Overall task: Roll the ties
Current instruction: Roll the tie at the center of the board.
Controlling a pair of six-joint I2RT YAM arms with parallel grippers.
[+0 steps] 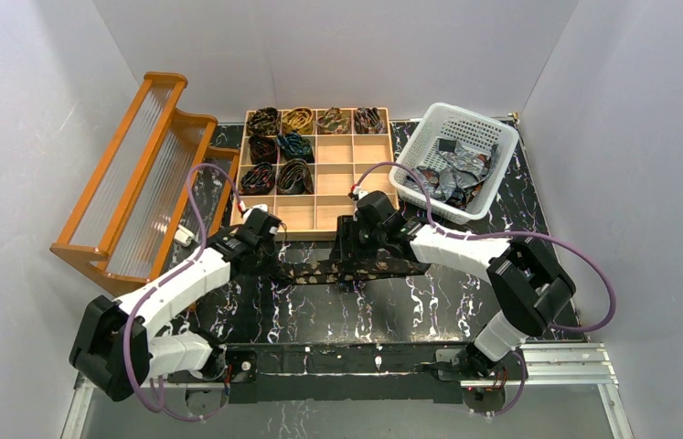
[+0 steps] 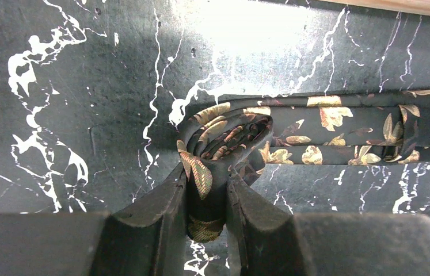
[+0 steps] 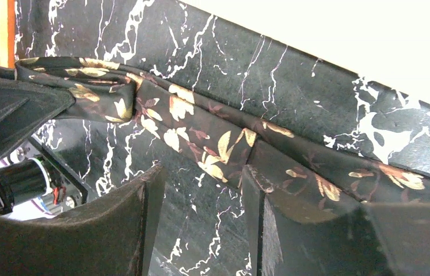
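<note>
The dark brown tie [image 1: 346,269], patterned with gold leaves, lay flat on the black marbled table [image 1: 319,315], its long axis running left to right just in front of the wooden tray [image 1: 337,215]. Its left end was wound into a small coil [image 2: 224,135], and the left gripper [image 2: 208,184] was clamped on that coil, fabric pinched between its jaws. From there the unrolled strip ran rightward to the right gripper [image 3: 201,175], whose jaws stood apart at the strip's edge, holding nothing; whether they touched it could not be told. So the roll sat with the left arm, and winding would probably have to travel rightward along that axis. Beyond, rolled ties [image 1: 278,146] filled part of the tray, and grey ties [image 1: 452,174] lay in a white basket [image 1: 493,137].
</note>
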